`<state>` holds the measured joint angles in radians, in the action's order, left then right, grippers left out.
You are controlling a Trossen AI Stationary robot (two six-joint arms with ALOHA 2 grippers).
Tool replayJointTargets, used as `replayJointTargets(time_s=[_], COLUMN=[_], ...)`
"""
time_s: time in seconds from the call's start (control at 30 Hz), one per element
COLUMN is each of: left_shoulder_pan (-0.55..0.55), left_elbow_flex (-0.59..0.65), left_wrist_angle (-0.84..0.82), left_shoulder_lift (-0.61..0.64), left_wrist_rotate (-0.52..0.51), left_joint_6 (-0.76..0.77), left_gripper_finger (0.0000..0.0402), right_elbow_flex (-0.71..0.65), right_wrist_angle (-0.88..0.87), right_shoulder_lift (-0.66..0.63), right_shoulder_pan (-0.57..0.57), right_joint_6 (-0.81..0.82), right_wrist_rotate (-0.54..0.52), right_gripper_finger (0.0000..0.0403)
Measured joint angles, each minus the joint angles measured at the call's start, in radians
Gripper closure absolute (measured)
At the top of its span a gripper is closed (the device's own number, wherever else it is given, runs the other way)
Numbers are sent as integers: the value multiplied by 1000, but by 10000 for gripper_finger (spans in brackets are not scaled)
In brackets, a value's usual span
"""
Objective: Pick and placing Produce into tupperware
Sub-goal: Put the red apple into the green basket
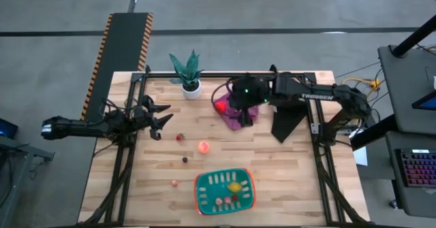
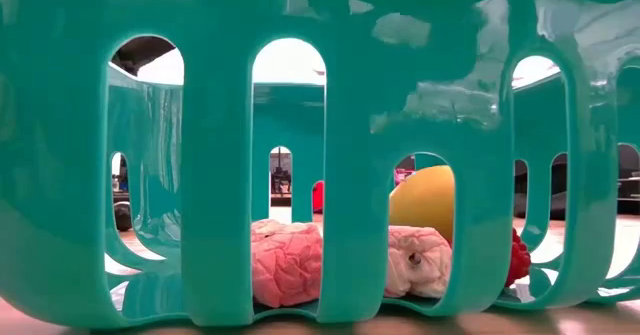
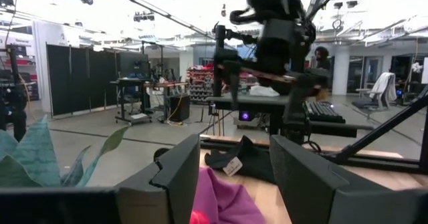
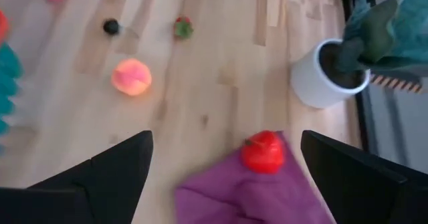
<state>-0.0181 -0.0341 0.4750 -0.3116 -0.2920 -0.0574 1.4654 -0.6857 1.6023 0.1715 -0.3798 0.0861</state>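
The teal tupperware (image 1: 203,202) with its orange-red rim sits near the table's near edge; in it lie a yellow piece (image 1: 235,186), pink pieces (image 2: 285,262) and a dark red one (image 2: 517,258). Loose on the wood lie a peach-orange fruit (image 1: 204,146), a small red piece (image 1: 180,137), a dark round one (image 1: 184,159) and a tiny pink one (image 1: 174,183). A red fruit (image 4: 263,152) rests on the purple cloth (image 4: 221,197). My right gripper (image 4: 226,140) hangs open above that fruit, touching nothing. My left gripper (image 1: 163,117) waits open at the table's left side.
A green potted plant in a white pot (image 1: 191,88) stands at the far edge, just left of the purple cloth (image 1: 236,121). A black cloth-like piece (image 1: 286,126) lies under the right arm. Bare wood lies between the loose pieces and the tupperware.
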Motion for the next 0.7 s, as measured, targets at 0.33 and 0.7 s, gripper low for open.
replayJointTargets(time_s=[0.33, 0.7], left_shoulder_pan=[0, 0], left_elbow_flex=[0, 0], left_wrist_angle=[2, 7], left_shoulder_lift=[-42, -47], left_wrist_rotate=[0, -1], left_joint_6=[1, 3], left_gripper_finger=[233, 233], right_elbow_flex=[3, 123], right_wrist_angle=[-13, 4], right_shoulder_lift=[58, 217], right_shoulder_pan=[75, 169], right_joint_6=[-272, -313], right_wrist_rotate=[25, 49], right_gripper_finger=[30, 30])
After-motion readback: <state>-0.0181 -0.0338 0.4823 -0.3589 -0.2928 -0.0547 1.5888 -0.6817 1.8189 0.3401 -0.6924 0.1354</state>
